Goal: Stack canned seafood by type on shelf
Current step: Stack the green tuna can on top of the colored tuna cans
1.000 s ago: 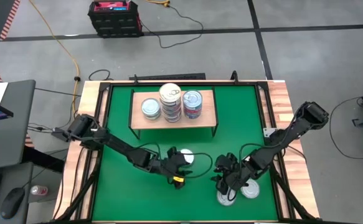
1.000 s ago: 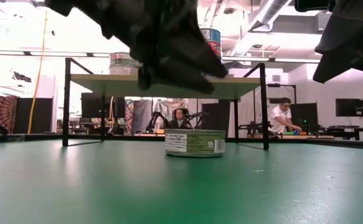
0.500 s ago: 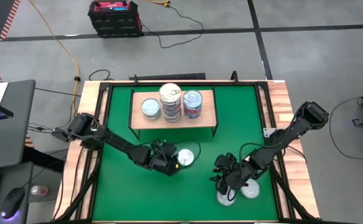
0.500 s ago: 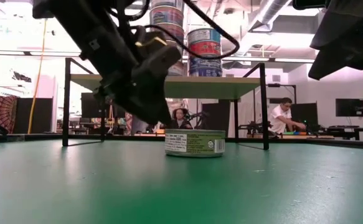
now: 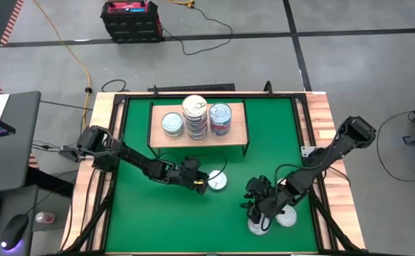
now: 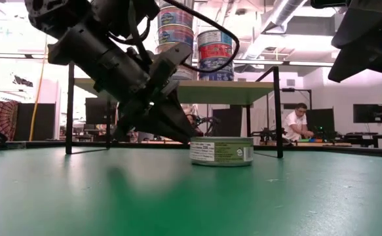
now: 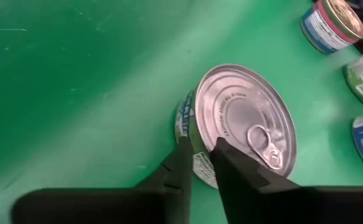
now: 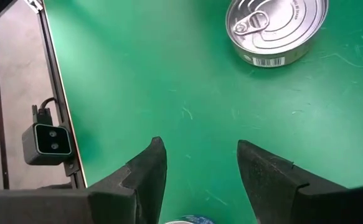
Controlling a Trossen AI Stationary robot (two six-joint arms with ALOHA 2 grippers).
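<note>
Left wrist view: the left gripper had its two fingers nearly together, tips pressed against the side wall of a silver-lidded can rather than straddling it. Nothing was clamped. The can lay flat on the green table, just in front of the shelf, lid up.

Risk, as I judged it: with the fingers drawn this close on one side of the rim, a further push would shove the can across the table instead of gripping it, maybe toward the shelf leg. The cause would be jaws too narrow for the can's width. They would need to spread and re-centre first.

Orientation: the can was round and squat, so it had no long axis in plan; its short axis stood vertical. The pull tab sat off-centre on the lid, on the half nearer the fingers.

On the shelf stood a stack of two cans, a tall stack and a shorter one. The right gripper hung apart-fingered over two cans near the table's front right, holding nothing.
</note>
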